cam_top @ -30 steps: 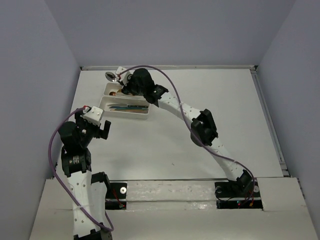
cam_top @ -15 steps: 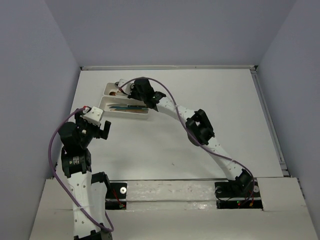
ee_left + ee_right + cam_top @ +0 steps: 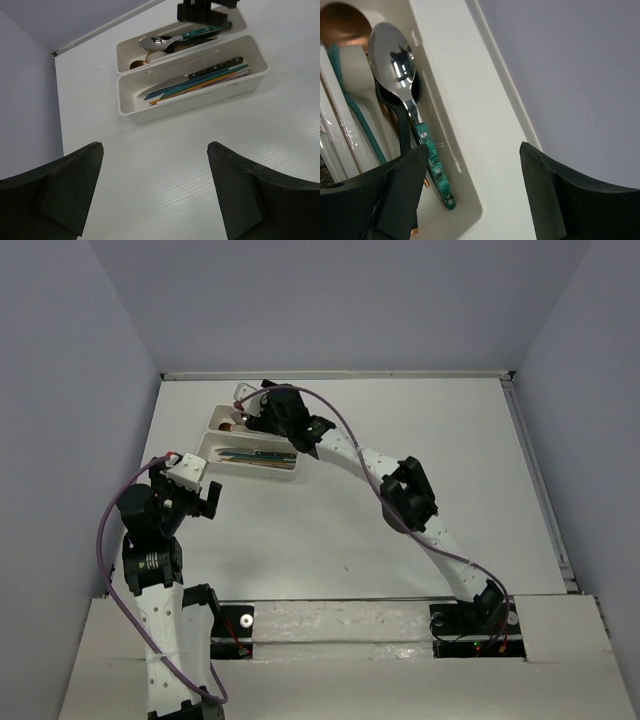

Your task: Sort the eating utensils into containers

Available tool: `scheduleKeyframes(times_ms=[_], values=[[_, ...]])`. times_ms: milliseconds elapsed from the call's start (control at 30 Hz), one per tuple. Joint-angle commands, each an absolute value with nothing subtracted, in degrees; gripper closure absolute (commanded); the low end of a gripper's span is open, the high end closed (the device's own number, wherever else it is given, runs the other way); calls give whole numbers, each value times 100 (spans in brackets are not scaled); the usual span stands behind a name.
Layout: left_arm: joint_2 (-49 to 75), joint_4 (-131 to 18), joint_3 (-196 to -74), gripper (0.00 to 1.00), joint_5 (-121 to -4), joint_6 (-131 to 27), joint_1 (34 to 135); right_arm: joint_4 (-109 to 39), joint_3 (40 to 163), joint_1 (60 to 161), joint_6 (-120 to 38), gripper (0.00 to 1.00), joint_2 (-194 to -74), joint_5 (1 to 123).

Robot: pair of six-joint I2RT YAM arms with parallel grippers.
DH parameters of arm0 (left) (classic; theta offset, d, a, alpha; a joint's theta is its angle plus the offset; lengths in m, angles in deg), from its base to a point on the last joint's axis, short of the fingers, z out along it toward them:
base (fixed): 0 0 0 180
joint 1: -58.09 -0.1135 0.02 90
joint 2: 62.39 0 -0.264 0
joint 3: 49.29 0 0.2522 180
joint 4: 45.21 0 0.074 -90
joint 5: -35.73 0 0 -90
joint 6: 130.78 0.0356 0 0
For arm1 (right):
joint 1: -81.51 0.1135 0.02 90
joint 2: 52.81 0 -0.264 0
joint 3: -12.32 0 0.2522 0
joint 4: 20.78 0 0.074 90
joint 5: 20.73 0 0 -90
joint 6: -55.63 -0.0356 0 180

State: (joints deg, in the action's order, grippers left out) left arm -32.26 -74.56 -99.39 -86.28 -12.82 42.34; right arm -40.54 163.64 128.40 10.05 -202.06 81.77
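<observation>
Right wrist view is showing the teal-handled spoon (image 3: 417,127) lying flat in the far tray (image 3: 460,100), shiny bowl facing up, stacked on a black spoon (image 3: 402,117) with a copper spoon (image 3: 340,22) peeking out at the tray's far end. It's lying along the tray's length, which makes sense since these trays are barely longer than the cutlery, so anything going in crooked would be hanging over the rim.

The right gripper (image 3: 474,147) is hovering just above that spoon with its fingers spread wide and nothing between them. My read is that it's sitting spread like that so it clears the handle without dragging it.

Left wrist view is giving the bigger picture: the near tray (image 3: 200,102) is holding the knives (image 3: 200,80), all pointing the same way, so spoons are going in one tray and knives in the other. Both trays are sitting joined side by side at the far left of the table (image 3: 450,440).

The left gripper (image 3: 155,147) is hanging above the table, reached out just short of the trays, fingers wide and empty, probably staying out of the right arm's way. I'm not seeing any loose utensils on the table, so I'm guessing the sort is basically finishing.
</observation>
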Motion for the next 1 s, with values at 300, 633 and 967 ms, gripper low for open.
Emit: scheduleKeyframes(times_ms=[300, 633, 967], values=[[-3294, -7189, -10058, 1, -8512, -1424, 4262, -6413, 16048, 10606, -4418, 0, -17060, 5726], [-3303, -7145, -10049, 1, -8415, -1485, 4254, -5484, 11126, 8468, -5319, 0, -14309, 6792], [-3734, -6179, -8593, 1, -7572, -1346, 4219, -4738, 8674, 8467, -6020, 0, -12754, 7605]])
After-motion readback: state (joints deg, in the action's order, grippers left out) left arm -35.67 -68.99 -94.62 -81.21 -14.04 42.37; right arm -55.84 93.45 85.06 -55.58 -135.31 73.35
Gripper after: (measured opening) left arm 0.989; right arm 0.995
